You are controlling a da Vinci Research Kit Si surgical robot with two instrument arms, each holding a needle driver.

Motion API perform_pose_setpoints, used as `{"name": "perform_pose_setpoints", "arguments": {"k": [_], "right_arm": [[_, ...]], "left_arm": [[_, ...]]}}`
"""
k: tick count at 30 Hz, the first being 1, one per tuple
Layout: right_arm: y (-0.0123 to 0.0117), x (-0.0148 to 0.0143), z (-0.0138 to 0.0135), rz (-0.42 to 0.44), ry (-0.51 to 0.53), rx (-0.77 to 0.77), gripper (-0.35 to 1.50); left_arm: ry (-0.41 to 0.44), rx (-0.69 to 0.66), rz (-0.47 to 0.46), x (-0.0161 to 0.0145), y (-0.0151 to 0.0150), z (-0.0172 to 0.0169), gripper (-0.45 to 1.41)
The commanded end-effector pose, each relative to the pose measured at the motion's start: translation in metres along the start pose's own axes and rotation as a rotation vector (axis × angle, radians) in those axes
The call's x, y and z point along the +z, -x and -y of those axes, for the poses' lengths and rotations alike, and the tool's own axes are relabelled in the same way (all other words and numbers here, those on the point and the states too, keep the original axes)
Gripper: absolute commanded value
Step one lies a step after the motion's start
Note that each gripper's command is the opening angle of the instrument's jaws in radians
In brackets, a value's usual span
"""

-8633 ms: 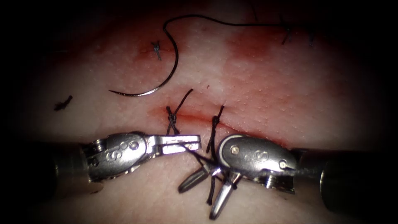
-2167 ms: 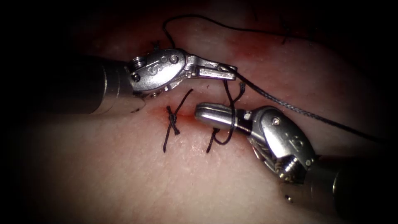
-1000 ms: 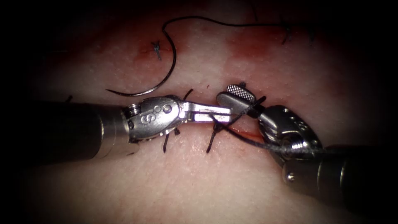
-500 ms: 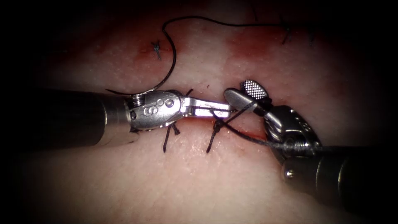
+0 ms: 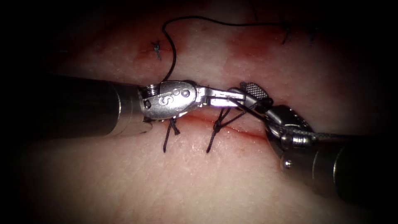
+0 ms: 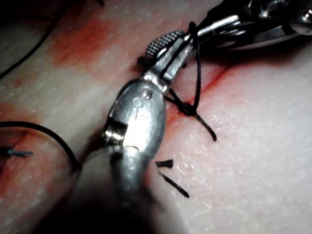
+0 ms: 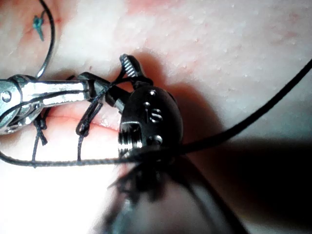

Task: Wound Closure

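Note:
My left tool (image 5: 233,98) comes in from the left and is shut on the thread (image 5: 227,111) just above the second knot (image 5: 216,125) on the cut (image 5: 244,132). Its tip lies between the jaws of my right tool (image 5: 239,88), which stand open with thread wound around them and hold nothing. The long strand (image 5: 344,135) runs off to the right. The needle (image 5: 174,58) lies free on the tissue beyond the cut, partly hidden by the left tool. The left wrist view shows the left tool (image 6: 181,45) on the thread; the right wrist view shows the right tool (image 7: 103,68) open.
An earlier tied stitch (image 5: 166,139) with two tails sits on the left part of the cut. A short cut end of thread (image 5: 156,49) and red fluid (image 5: 248,45) mark the far tissue. More stitch ends (image 5: 286,36) stand at the far right.
The left tool has moved right and slightly up with the thread, so its tip now sits between the open right jaws. It now covers most of the needle.

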Motion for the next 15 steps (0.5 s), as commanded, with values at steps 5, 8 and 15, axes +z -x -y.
{"name": "perform_pose_setpoints", "arguments": {"k": [5,8,15], "right_arm": [[0.0015,0.0015,-0.0003,0.024,-0.006,0.01,1.11],[0.0018,0.0018,0.0,0.024,-0.007,0.011,1.13],[0.0019,0.0022,-0.0005,0.035,0.001,0.005,1.18]], "left_arm": [[0.017,0.004,0.025,0.0005,0.001,-0.0002,-0.45],[0.024,0.01,0.038,0.0005,0.0016,-0.0003,-0.45],[0.037,0.028,0.075,0.0005,0.004,-0.0007,-0.45]]}}
